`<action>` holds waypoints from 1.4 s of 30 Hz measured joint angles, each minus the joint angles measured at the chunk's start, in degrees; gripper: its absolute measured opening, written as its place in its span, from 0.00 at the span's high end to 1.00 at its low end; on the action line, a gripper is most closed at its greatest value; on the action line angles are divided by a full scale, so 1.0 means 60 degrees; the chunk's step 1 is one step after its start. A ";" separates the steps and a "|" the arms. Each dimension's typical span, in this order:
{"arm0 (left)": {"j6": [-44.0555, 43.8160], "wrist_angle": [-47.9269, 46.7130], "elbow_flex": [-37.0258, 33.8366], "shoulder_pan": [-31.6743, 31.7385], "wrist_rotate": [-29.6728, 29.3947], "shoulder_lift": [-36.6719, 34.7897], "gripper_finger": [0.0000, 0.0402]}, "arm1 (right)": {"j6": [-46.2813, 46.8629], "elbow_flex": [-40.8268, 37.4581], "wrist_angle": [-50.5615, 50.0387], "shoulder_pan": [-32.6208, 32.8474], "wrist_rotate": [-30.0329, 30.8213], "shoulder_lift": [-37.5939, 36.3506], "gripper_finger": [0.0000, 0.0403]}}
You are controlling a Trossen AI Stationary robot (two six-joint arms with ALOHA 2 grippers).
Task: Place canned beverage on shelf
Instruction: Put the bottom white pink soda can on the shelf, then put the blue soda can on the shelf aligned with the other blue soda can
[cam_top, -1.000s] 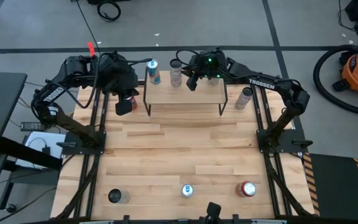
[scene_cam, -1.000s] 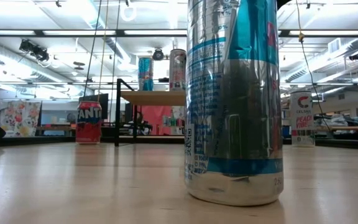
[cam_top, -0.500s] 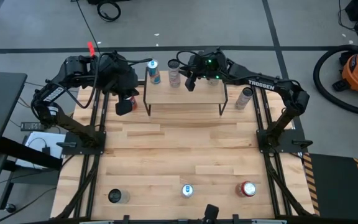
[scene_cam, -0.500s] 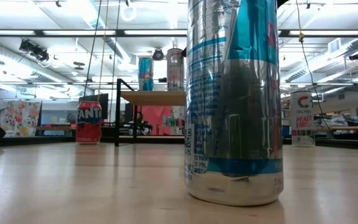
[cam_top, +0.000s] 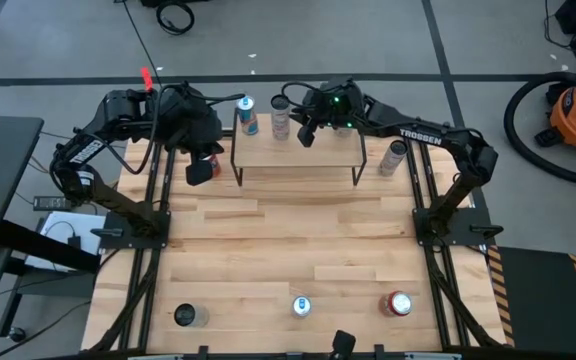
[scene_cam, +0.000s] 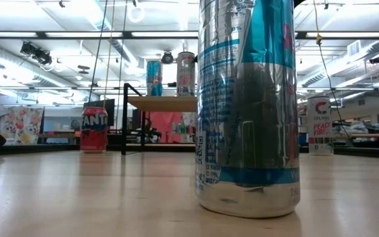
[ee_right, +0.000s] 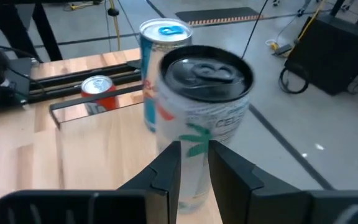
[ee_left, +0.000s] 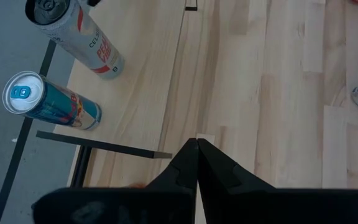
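Slightly leftward along the shelf (cam_top: 298, 155) went the white can (cam_top: 282, 118) and the right end effector (cam_top: 306, 131) since a second earlier. High view: can stood upright on the shelf's far edge, near the blue can (cam_top: 247, 115), right end effector just beside it; left end effector (cam_top: 200, 170) waited over the counter (cam_top: 288, 240) left of the shelf. Low view: both cans upright on the shelf board, far behind a big near can (scene_cam: 247, 105); contact not visible. Left wrist view: its fingers pressed together, holding nothing. Right wrist view: fingers (ee_right: 166, 162) stood only narrowly parted, gap much narrower than the can, which sat just beyond the tips, so apparently not gripped. Judgement: placement looked about done. Can would handle as thin aluminium, slick, stiff if full, easily dented if empty, tall and slim so tippy; best taken across the mid-body below the rim, with jaws opened wider than this.
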 joint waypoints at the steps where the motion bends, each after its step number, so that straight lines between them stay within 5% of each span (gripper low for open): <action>1: -0.0001 0.0000 0.0000 -0.0003 0.0003 0.0000 0.98 | 0.0101 0.0000 -0.0160 0.0033 -0.0085 -0.0059 0.78; 15: -0.0058 -0.0007 0.0000 0.0001 0.0002 0.0000 0.98 | 0.0913 0.0000 -0.1341 0.0654 -0.0936 -0.1761 0.78; 25: -0.0216 -0.0011 0.0000 0.0001 0.0003 0.0000 0.98 | 0.0102 0.0004 -0.2245 0.1419 -0.0072 -0.2587 0.72; 42: -0.0270 -0.0009 0.0000 -0.0002 0.0003 0.0000 0.98 | -0.0332 0.0004 -0.3801 0.3754 0.2302 -0.3030 0.42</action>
